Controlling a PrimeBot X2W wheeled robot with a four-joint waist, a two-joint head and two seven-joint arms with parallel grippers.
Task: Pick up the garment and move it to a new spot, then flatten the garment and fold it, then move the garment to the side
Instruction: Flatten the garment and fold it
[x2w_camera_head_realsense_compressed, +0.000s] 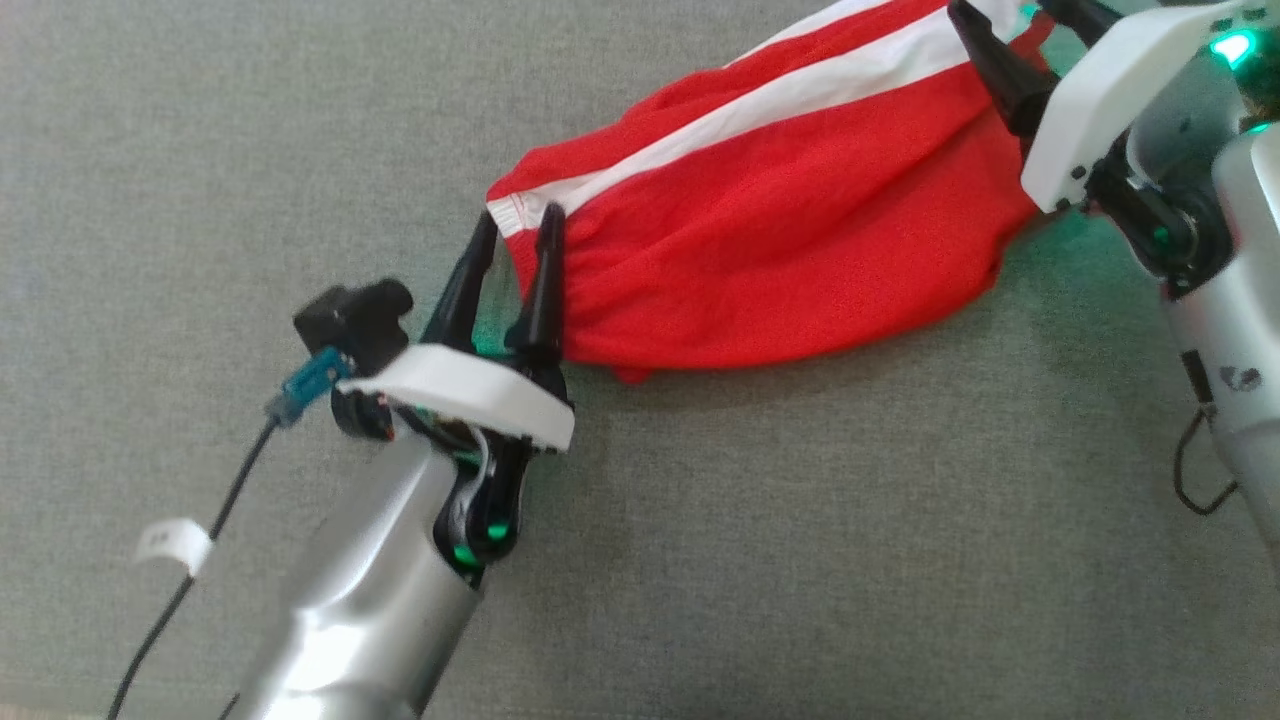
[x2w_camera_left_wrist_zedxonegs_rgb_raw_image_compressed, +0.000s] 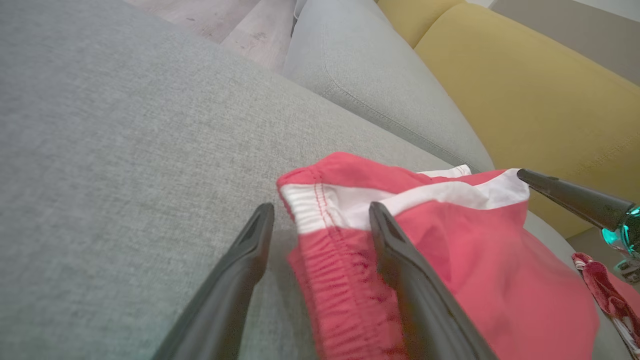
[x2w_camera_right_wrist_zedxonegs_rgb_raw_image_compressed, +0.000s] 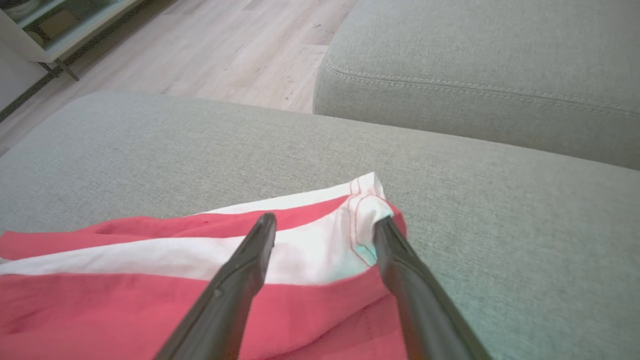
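Head view has the red garment (x2w_camera_head_realsense_compressed: 780, 230) lying lengthwise on the grey cushion (x2w_camera_head_realsense_compressed: 250, 130), stretched between the two arms. The left gripper (x2w_camera_head_realsense_compressed: 519, 217) sits at its gathered end, jaws apart with one finger either side of the corner, pinching nothing. The right gripper (x2w_camera_right_wrist_zedxonegs_rgb_raw_image_compressed: 325, 220) straddles the far white-striped corner the same way, jaws wide and empty. To my eye the garment is laid at its spot and folding is the step in hand. The cloth is bunched and rippled along its lower edge, but it is already folded in half. The top of the head view cuts off the garment's far end and the right fingertips. In the left wrist view a small red scrap (x2w_camera_left_wrist_zedxonegs_rgb_raw_image_compressed: 600, 290) beside the yellow cushion (x2w_camera_left_wrist_zedxonegs_rgb_raw_image_compressed: 525, 90) is too cropped to identify.
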